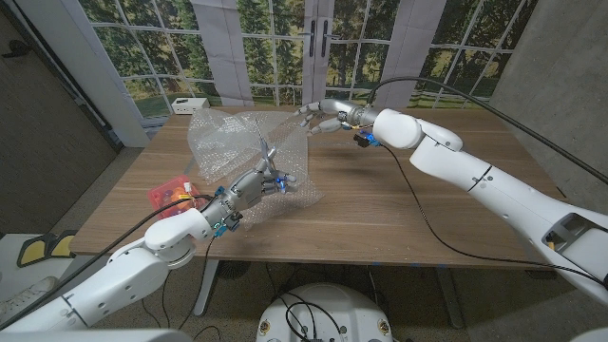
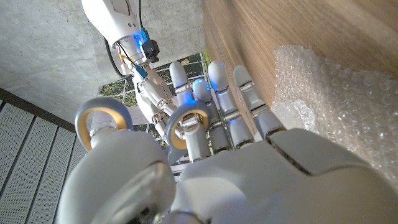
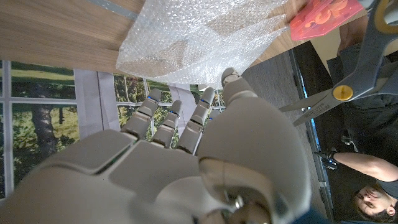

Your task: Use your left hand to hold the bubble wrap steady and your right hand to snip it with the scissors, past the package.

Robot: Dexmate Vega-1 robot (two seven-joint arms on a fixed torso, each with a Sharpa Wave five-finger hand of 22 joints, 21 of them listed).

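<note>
Sprawling over the left-centre of the wooden table [image 1: 399,218], the bubble wrap [image 1: 237,142] is a clear, crumpled sheet, bunched up and lifted in folds rather than lying smooth. A red package [image 1: 171,193] sits at its near left edge, beside the wrap. The left arm reaches in from the near left corner, and the left hand [image 1: 255,183] is over the wrap's near side with its fingers closed through the yellow-lined handles of the scissors [image 1: 266,157], whose blades point up and away above the sheet. The right arm stretches across from the right, its right hand [image 1: 323,116] at the wrap's far edge with fingers spread and extended; whether they pinch the sheet cannot be told. In the right wrist view the scissor blades stand parted, with their tips cut off.
</note>
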